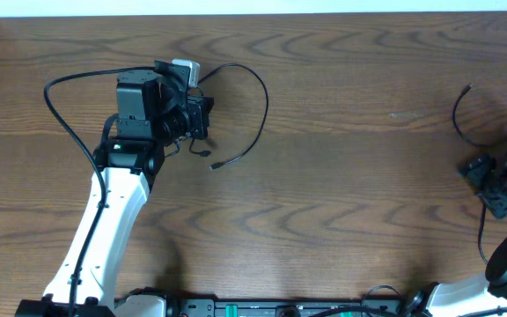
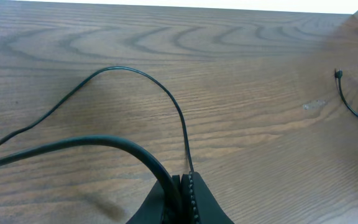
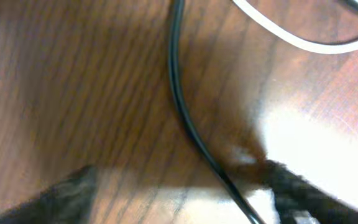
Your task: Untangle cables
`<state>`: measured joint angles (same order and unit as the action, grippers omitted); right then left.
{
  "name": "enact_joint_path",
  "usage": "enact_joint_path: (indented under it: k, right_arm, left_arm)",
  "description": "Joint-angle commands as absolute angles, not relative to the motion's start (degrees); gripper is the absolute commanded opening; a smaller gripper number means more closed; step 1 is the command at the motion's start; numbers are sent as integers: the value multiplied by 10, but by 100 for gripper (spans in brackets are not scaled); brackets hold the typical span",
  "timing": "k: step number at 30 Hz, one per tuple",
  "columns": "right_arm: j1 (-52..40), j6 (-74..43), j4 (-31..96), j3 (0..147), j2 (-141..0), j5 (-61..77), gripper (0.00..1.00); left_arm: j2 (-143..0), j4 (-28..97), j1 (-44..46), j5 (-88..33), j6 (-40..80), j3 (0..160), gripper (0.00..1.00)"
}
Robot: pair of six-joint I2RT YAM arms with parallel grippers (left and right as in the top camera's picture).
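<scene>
Cable (image 2: pixel 176 110) pinched in left fingers (image 2: pixel 195 194); second cable (image 3: pixel 172 81) between spread right fingers (image 3: pixel 303 190)

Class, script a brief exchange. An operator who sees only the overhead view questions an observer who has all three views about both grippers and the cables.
Operator: Overhead hides the tips of the left gripper. Is it holding the looping black cable?
Observer: Yes. The left wrist view shows it shut on that cable.
Operator: And the right gripper?
Observer: Open. In the right wrist view its blurred fingers stand apart, with a second black cable running between them.
</scene>
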<state>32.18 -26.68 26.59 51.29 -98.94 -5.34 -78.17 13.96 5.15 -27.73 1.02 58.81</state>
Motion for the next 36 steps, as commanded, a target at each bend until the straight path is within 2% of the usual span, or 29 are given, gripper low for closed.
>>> enact_joint_path:
  k: [1,2,14,22,28,36]
  right_arm:
    - [322,-275,264,487,-999,-20,26]
    - [322,-284,264,486,-999,-20,1]
    - [323,-328,233,500,-998,17,1]
    - [335,-328,233,647,-997,91,1]
    - [380,-328,235,781,-997,72,1]
    - [475,-328,295,843,-998,-11,1]
  left_arm:
    - [-782,141,52,-278,0,587,8]
    - [-782,141,52,-278,0,587,8]
    - [-782,141,52,-278,0,587,8]
    - [-782,141,52,-278,0,587,8]
    - [-782,147,52,-278,0,587,8]
    - [-782,162,52,-278,0,587,8]
